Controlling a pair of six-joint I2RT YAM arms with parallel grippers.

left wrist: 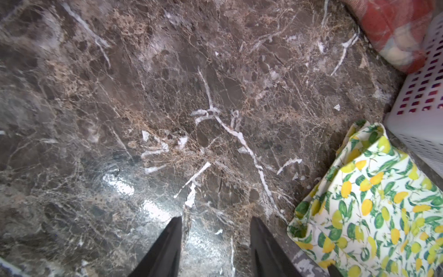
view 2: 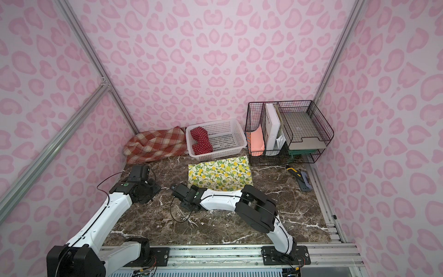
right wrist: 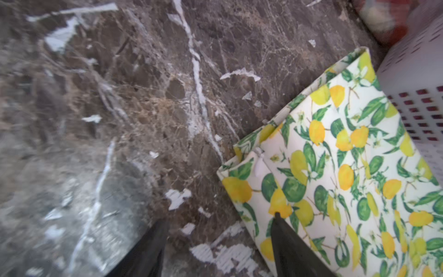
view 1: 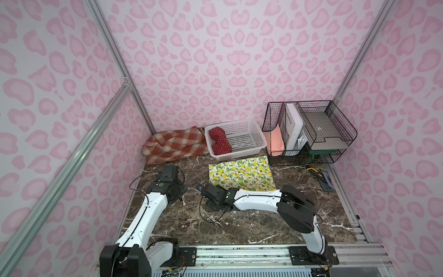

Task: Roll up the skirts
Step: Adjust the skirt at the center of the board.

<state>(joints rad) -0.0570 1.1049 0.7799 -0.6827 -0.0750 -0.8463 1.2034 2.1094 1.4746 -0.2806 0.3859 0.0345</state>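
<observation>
Right wrist view: the right claw (right wrist: 220,217) hangs released and empty. One fingertip is over the near corner of the flat, folded cream skirt with yellow lemons and green leaves (right wrist: 347,179), the other over the bare brown marble bench (right wrist: 143,108). A pinch from here could take only the top layer, so the fold would peel apart and the roll would start crooked. On polished stone the thin cloth may also slide instead of turning over. The white perforated plastic basket (right wrist: 419,72) stands just beside the skirt's far edge, so a roll pushed that way could jam against it or shove it.

Left wrist view: the left claw (left wrist: 215,217) is also released, with nothing between its jaws. It sits above bare marble, off the lemon skirt's side edge.

In both top views the basket holds the red skirt with white polka dots (view 1: 219,141), bundled at one end, and the rest of it is bare. The thick rust-orange and cream plaid skirt (view 1: 172,144) lies heaped in the back corner beside the basket, unrolled. A black wire desk organiser (view 1: 309,129) holds papers and a grey tray.
</observation>
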